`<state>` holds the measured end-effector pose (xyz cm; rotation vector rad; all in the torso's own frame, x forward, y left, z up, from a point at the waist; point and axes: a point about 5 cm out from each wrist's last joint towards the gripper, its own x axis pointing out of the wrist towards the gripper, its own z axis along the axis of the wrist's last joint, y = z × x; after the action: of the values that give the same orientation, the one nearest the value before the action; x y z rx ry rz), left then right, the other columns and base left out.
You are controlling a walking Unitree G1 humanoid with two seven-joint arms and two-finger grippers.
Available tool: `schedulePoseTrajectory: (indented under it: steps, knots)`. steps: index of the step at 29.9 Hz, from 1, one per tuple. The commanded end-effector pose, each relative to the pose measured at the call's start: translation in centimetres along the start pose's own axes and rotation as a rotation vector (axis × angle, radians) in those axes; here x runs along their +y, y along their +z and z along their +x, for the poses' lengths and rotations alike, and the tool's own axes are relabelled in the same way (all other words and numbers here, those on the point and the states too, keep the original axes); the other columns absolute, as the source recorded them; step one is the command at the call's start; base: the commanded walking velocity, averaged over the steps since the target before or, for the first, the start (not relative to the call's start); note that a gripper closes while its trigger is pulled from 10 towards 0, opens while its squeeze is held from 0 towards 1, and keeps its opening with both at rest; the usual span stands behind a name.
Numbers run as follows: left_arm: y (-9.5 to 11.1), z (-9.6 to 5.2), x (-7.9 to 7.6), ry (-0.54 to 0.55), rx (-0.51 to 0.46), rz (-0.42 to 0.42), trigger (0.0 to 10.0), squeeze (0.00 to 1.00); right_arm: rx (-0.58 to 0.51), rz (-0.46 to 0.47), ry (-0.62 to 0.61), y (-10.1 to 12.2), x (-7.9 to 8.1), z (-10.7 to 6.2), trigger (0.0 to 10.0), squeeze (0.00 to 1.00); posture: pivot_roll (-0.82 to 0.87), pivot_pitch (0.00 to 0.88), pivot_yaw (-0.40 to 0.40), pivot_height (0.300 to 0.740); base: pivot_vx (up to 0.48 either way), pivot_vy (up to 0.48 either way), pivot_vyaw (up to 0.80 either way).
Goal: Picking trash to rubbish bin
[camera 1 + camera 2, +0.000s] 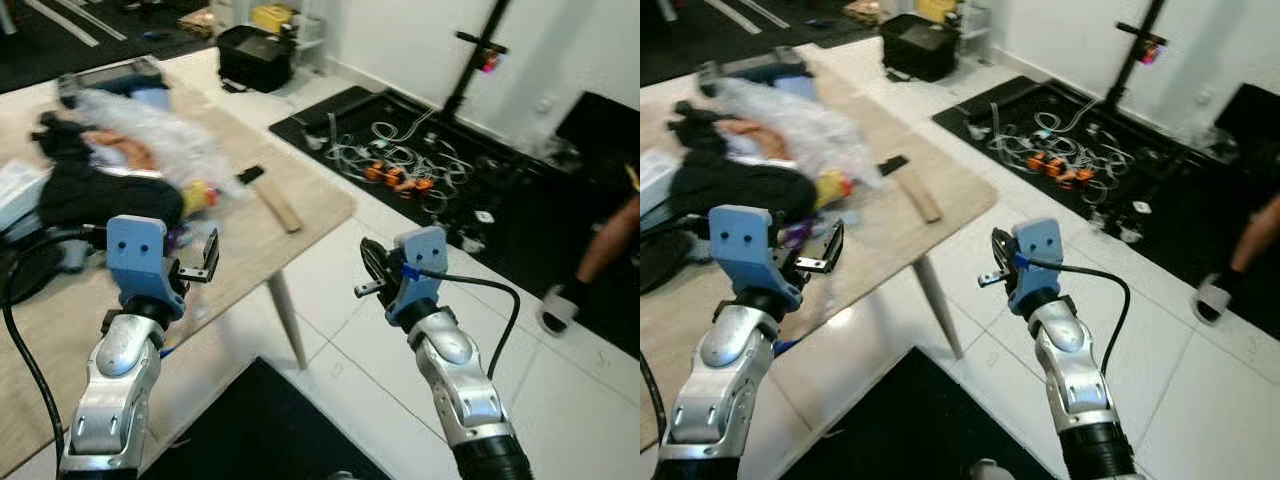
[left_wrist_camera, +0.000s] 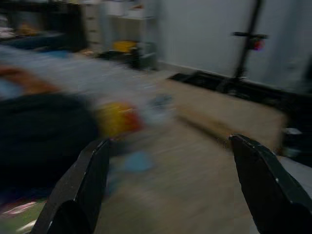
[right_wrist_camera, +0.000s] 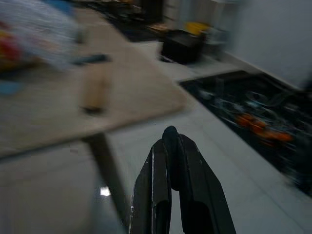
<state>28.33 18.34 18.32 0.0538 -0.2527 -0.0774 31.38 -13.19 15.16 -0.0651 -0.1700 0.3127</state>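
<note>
Over the table edge, left gripper (image 1: 197,262): hovering with its fingers (image 2: 83,195) spread wide and nothing between them; the left wrist view is looking along them across the wooden table (image 1: 300,205) toward the clutter.
Beside the table, right gripper (image 1: 372,268): hanging above the white floor tiles (image 1: 560,400), near the table corner, fingers (image 3: 168,180) pressed together and carrying nothing.
Step in hand: judging by the pose, the robot is approaching and lining up on the table; no trash is being held yet, so the pick has not begun.
Next move: probably calling for the left gripper to be reaching further over the tabletop and settling on one item small enough for its spread; blur in both wrist views suggests waiting for a steadier look before closing.
Trash, likely: crumpled clear plastic wrap (image 1: 160,135) is lying in a loose heap toward the middle of the table, looking light and easily crushed; a small yellow and red packet (image 1: 199,197) is sitting at its near edge, close ahead of the left gripper.
Other clutter: black fabric bundle (image 1: 95,195) is lying beside the packet; a wooden stick (image 1: 279,207) with a black end is resting near the table corner, well apart from both grippers.
Bin: no rubbish bin can be picked out.
Surroundings: tangled cables (image 1: 400,160) are lying on a black mat, and a person's leg (image 1: 600,255) is standing at the room's right side.
</note>
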Motion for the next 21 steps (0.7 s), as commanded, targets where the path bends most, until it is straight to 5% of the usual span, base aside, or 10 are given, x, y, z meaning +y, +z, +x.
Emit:
schedulePoseTrajectory:
  steps: [1,7,12,21]
  knots:
    - [-0.7,-0.2,-0.2,0.005,0.034,-0.002,10.0,0.0,0.019,-0.002,-0.014,-0.3,-0.1,-0.3,10.0,0.0,-0.04,0.147,-0.096,0.74,0.0,0.0,-0.8]
    - [-0.9,-0.1,0.1,0.059,0.05,-0.026,10.0,0.0,0.036,-0.019,-0.043,-0.5,-0.4,-0.4,10.0,0.0,-0.04,0.142,-0.097,0.74,0.0,0.0,-0.8]
    - [-0.6,0.0,-0.7,-0.03,0.031,0.009,10.0,0.0,0.053,0.001,-0.04,-0.9,-0.2,-0.6,10.0,0.0,-0.04,0.127,-0.098,0.74,0.0,0.0,-0.8]
    - [-1.2,-0.1,-0.7,-0.034,0.056,0.064,10.0,0.0,0.068,-0.013,-0.03,-1.5,0.2,-0.9,10.0,0.0,-0.04,0.11,-0.098,0.74,0.0,0.0,-0.8]
